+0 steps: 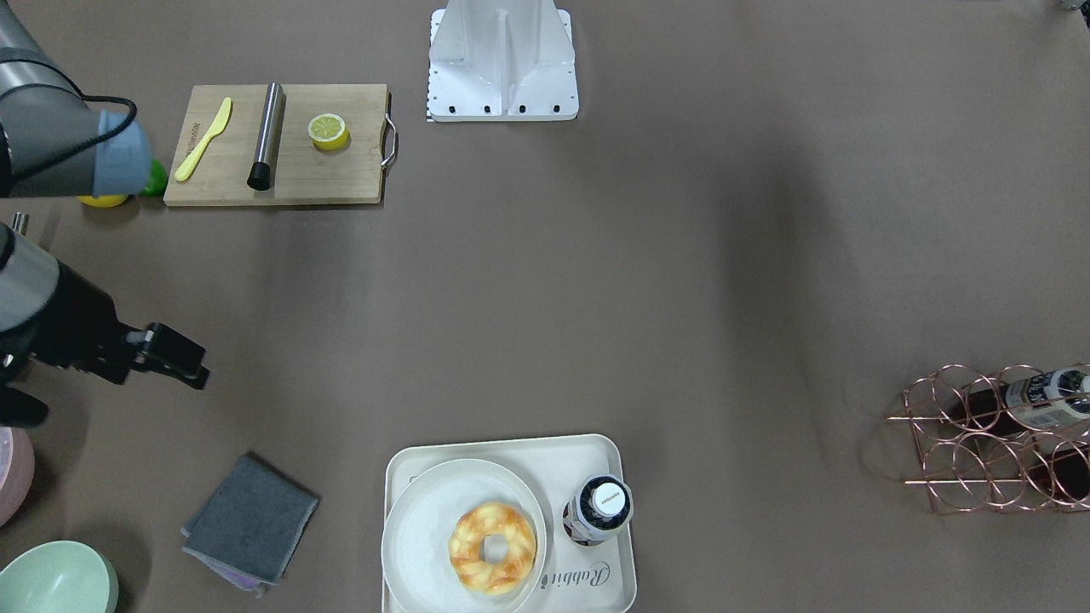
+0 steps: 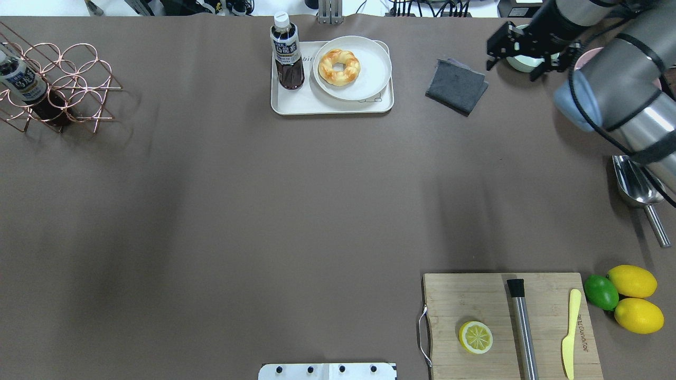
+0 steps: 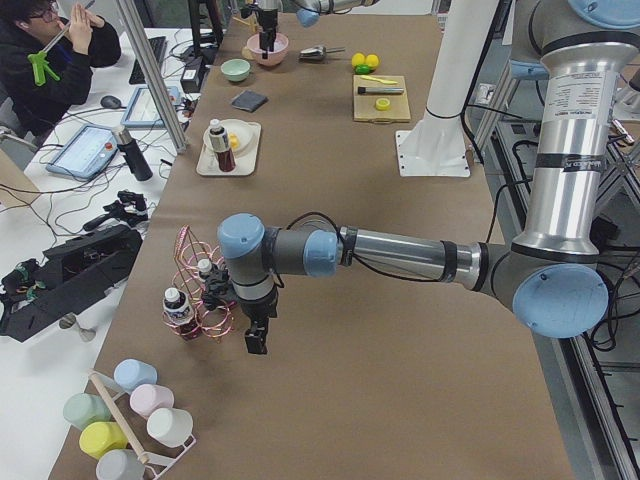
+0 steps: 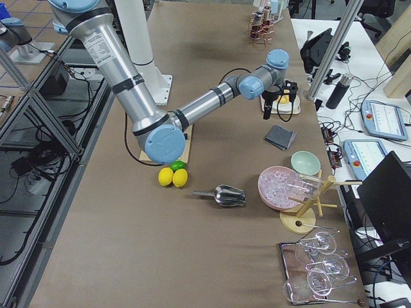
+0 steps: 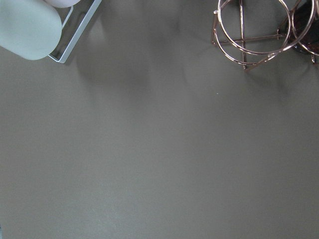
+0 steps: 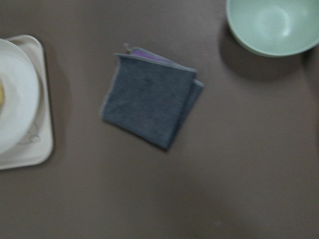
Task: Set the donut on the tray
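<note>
The donut point(image 1: 464, 549), golden-brown and twisted, lies on a round off-white plate point(image 1: 421, 528) that sits on the cream tray point(image 1: 511, 454). It also shows in the overhead view point(image 2: 325, 68), with the tray point(image 2: 327, 108) at the table's far middle. My right gripper point(image 2: 512, 68) hovers open and empty to the right of the tray, past a grey cloth; it also shows in the front view point(image 1: 202, 366). My left gripper point(image 3: 257, 340) hangs by the wire rack, far from the tray. It shows only in the left side view, and it is empty.
A dark drink bottle point(image 2: 287, 53) stands on the tray beside the plate. A folded grey cloth point(image 2: 457, 85) and a green bowl point(image 6: 271, 22) lie right of the tray. A copper wire rack point(image 2: 58, 84), a metal scoop point(image 2: 636, 187) and a cutting board point(image 2: 509, 324) stand elsewhere.
</note>
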Controlling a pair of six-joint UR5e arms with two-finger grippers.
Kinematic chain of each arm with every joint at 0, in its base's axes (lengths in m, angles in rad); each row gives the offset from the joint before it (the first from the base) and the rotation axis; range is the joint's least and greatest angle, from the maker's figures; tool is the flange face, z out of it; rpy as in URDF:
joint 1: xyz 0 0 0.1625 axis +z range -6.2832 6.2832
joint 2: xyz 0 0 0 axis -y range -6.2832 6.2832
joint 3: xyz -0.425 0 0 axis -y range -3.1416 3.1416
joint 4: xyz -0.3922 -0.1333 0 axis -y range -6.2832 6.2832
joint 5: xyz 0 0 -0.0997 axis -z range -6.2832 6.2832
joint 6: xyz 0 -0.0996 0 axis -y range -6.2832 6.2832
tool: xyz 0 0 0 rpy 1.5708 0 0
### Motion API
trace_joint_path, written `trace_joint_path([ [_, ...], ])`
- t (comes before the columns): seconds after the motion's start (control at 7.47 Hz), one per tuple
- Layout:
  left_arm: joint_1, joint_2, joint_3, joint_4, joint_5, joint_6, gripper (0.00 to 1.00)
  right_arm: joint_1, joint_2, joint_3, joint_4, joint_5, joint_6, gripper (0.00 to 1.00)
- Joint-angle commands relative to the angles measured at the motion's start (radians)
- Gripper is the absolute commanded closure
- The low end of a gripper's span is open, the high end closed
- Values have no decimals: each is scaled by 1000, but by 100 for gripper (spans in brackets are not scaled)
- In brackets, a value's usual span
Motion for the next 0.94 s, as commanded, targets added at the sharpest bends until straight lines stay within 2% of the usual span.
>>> trace_joint_path([
  [0.0, 0, -1, -2, 0, 0, 0, 2, 118, -276, 227, -259, -2, -426, 0],
  [0.27, 0, 1, -4, 0, -2, 0, 2, 224, -426, 198, -261, -6, -703, 0],
  [0.8, 0, -15, -2, 0, -2, 0, 2, 335, -526, 132, -247, -8, -937, 0],
])
